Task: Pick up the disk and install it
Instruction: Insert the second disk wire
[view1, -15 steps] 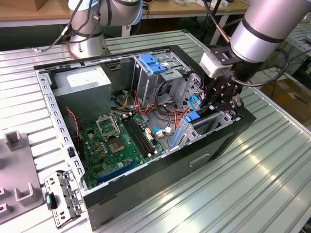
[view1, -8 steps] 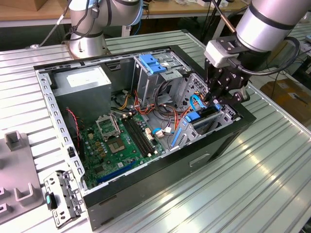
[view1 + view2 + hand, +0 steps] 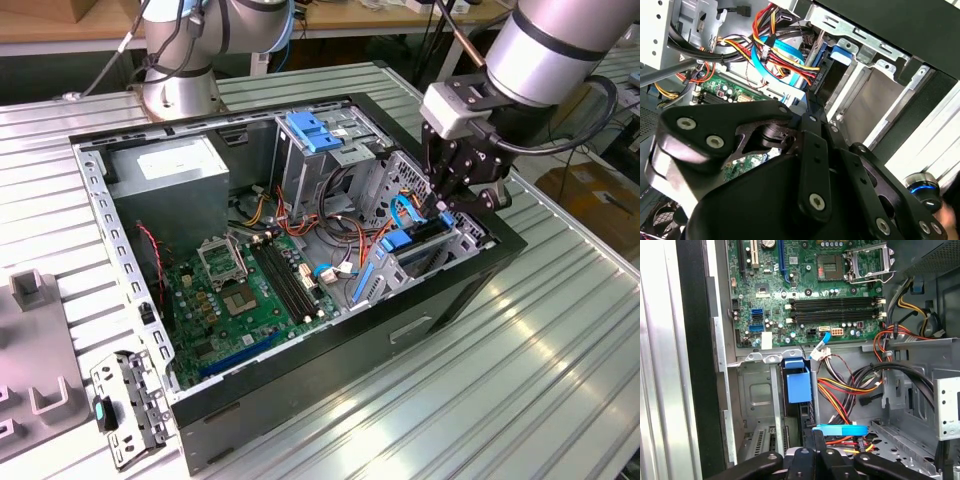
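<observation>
The disk [image 3: 418, 248] stands on edge in the metal drive bay [image 3: 462, 240] at the front corner of the open computer case, on the exterior view's right. Its blue rail [image 3: 799, 382] and dark edge [image 3: 831, 77] show in both wrist views. My gripper [image 3: 447, 208] hangs directly over the bay. Its black fingers [image 3: 809, 441] come together on the disk's upper end, and the jaws look shut on it. The disk's label is hidden.
The motherboard [image 3: 250, 290] lies on the case floor, with the grey power-supply box [image 3: 170, 170] at the back. Red, yellow and blue cables [image 3: 345, 225] crowd beside the bay. A blue latch [image 3: 310, 130] tops the rear drive cage. A loose metal bracket [image 3: 125, 405] lies on the table.
</observation>
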Controlling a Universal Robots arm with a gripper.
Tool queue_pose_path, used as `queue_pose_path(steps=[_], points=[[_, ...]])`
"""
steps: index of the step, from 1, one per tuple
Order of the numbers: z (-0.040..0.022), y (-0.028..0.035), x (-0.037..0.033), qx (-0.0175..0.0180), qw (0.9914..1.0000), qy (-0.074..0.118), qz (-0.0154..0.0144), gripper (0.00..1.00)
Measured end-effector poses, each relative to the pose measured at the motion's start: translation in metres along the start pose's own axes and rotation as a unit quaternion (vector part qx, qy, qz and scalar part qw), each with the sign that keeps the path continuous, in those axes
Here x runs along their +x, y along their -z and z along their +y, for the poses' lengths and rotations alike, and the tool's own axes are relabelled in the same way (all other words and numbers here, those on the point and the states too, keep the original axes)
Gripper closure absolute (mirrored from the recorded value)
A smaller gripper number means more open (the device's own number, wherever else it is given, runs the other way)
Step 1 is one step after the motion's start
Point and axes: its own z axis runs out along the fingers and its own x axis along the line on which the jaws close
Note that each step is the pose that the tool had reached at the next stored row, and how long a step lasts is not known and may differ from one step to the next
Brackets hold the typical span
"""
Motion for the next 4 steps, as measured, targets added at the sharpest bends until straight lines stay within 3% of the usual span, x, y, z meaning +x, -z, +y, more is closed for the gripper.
queue_pose_path(steps=[4], points=[[0.0, 0.0, -0.0003, 0.0, 1.0, 0.0, 0.0, 0.89]])
